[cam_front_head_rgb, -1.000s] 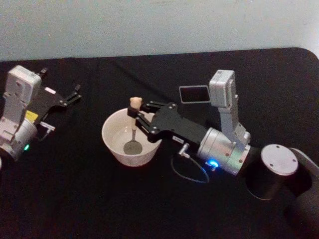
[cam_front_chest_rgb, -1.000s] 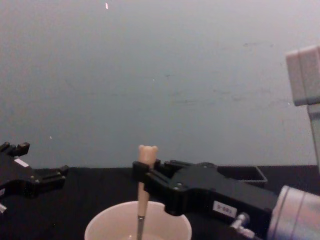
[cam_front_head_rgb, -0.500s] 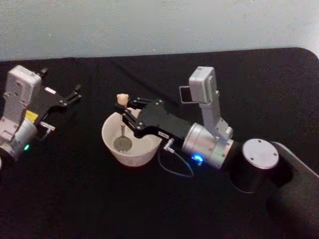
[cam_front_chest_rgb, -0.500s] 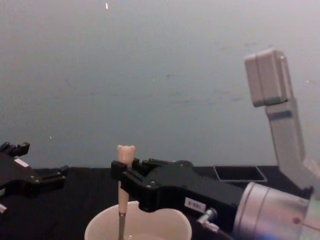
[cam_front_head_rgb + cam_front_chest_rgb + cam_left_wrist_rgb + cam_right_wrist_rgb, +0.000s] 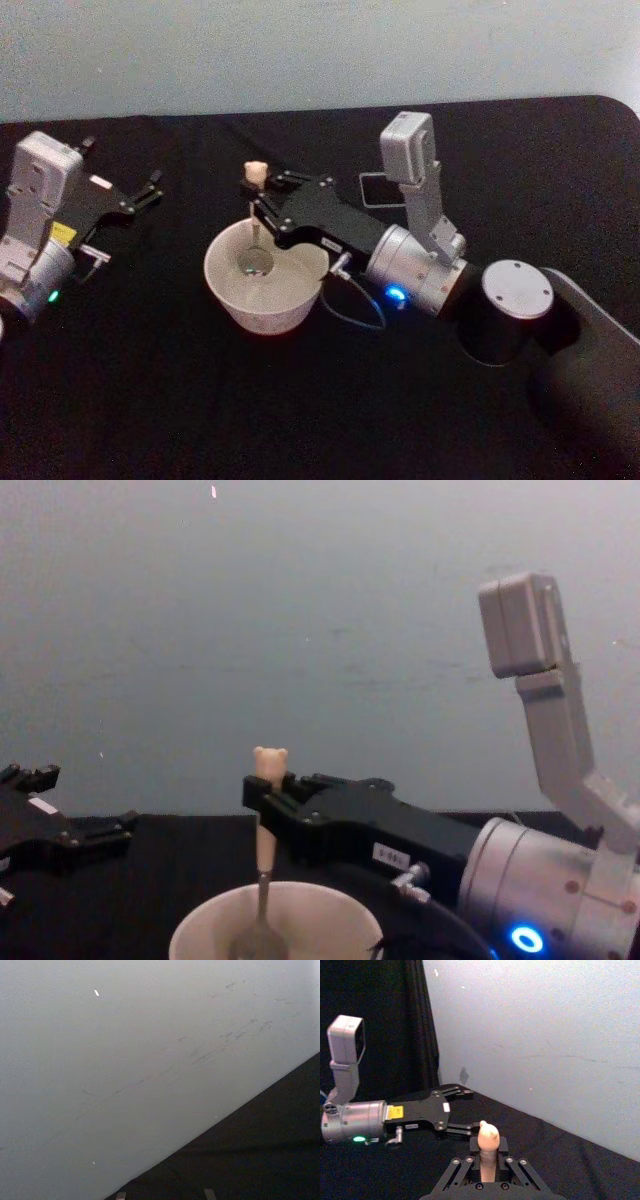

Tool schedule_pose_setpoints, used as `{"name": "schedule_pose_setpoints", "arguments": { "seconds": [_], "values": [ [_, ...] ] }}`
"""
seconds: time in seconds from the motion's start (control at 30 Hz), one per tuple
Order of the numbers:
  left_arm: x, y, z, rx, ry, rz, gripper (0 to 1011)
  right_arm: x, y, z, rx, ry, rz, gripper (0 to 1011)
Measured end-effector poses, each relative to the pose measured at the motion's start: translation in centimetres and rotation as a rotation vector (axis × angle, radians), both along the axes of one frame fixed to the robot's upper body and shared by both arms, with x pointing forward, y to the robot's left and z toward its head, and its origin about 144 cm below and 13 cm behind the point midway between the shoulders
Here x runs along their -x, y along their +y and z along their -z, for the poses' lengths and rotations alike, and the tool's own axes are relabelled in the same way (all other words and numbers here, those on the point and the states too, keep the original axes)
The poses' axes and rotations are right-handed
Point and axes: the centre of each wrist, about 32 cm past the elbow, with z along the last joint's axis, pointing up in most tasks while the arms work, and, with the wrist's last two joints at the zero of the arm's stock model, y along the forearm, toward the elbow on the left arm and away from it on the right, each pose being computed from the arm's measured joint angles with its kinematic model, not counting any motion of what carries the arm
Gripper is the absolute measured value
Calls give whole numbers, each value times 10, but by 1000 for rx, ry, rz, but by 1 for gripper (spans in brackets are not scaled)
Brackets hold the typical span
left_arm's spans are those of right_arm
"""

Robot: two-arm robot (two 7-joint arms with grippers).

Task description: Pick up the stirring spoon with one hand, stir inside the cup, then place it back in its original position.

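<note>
Your stirring spoon (image 5: 267,818) stands nearly upright, cream bear-head handle up, dark metal end down inside the wide white cup (image 5: 262,316). The dark grey square holder (image 5: 364,190) sits just beyond, far right.

right gripper (image 5: 258,196) black linkage | wrist (image 5: 412,270) silver, blue light (image 5: 396,294) | grey camera box (image 5: 405,147)

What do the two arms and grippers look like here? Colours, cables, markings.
Both match: right gripper and left gripper have black linkage fingers, a black body, a silver cylindrical wrist and a pale grey camera box on a bracket. Right wrist: blue light, thin looped cable. Left: green light, yellow sticker.
</note>
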Motion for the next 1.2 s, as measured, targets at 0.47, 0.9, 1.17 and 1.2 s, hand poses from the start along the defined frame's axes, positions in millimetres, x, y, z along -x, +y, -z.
{"name": "schedule_pose_setpoints", "arguments": {
  "seconds": [0.47,0.9,1.17,1.2],
  "values": [
    [0,0,0,0,0,0,1001,2,-23,0,10,-3,23,188],
    [0,0,0,0,0,0,1001,22,-36,-2,-7,22,-9,188],
    [0,0,0,0,0,0,1001,31,-30,-3,-11,27,-51,188],
    [0,0,0,0,0,0,1001,32,-28,-3,-13,27,-59,188]
  ]
}}
